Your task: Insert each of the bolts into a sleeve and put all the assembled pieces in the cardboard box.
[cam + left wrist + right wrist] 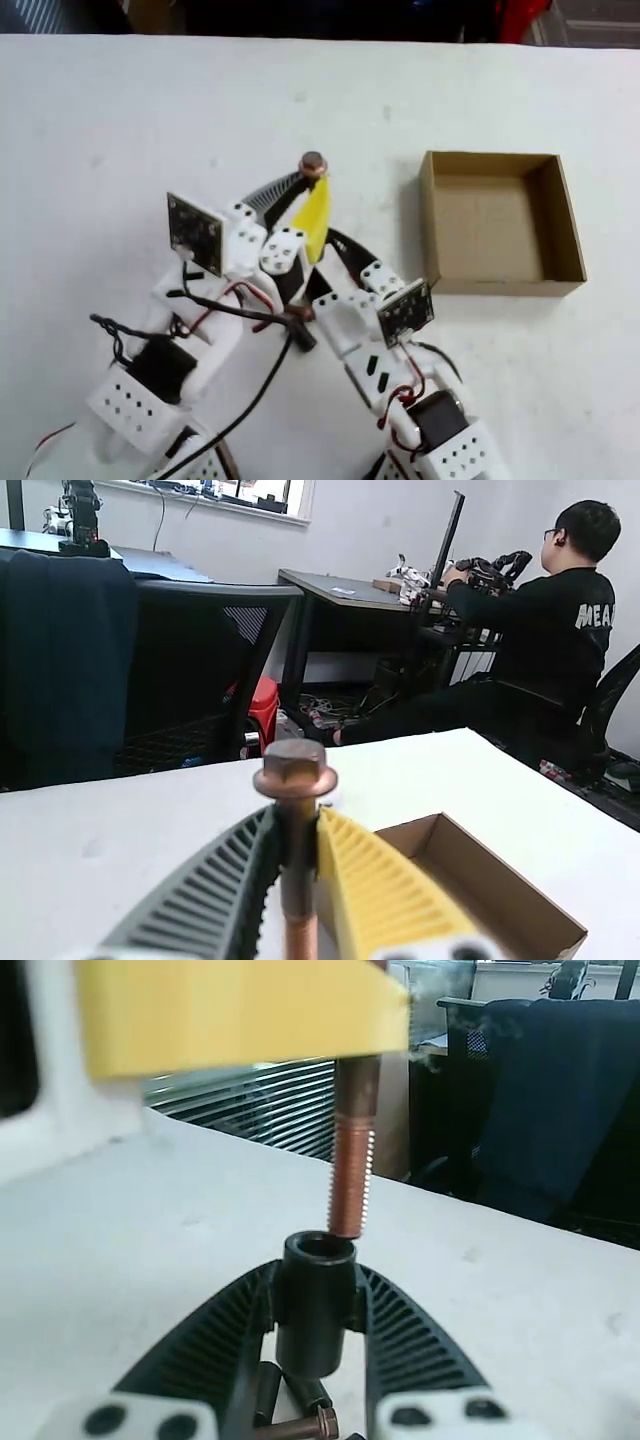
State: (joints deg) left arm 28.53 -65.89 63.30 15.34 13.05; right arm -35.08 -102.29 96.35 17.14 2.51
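Note:
My left gripper [296, 818], with one grey and one yellow finger [314, 215], is shut on a copper bolt [295, 780] held upright, head up [313, 162]. Right below it, my right gripper [318, 1278] is shut on a black sleeve [318, 1305] standing upright between its black fingers. The bolt's threaded end [352, 1175] hangs just above the sleeve's open mouth, almost touching the rim. The cardboard box [490, 225] sits open to the right of both grippers, nothing inside it; its corner [470, 880] lies beyond the yellow finger.
Loose copper bolts and black sleeves [300, 1412] lie on the white table under the right gripper, near the arms' bases [300, 317]. A black cable [255, 385] crosses between the two arms. The table's far edge borders chairs and desks.

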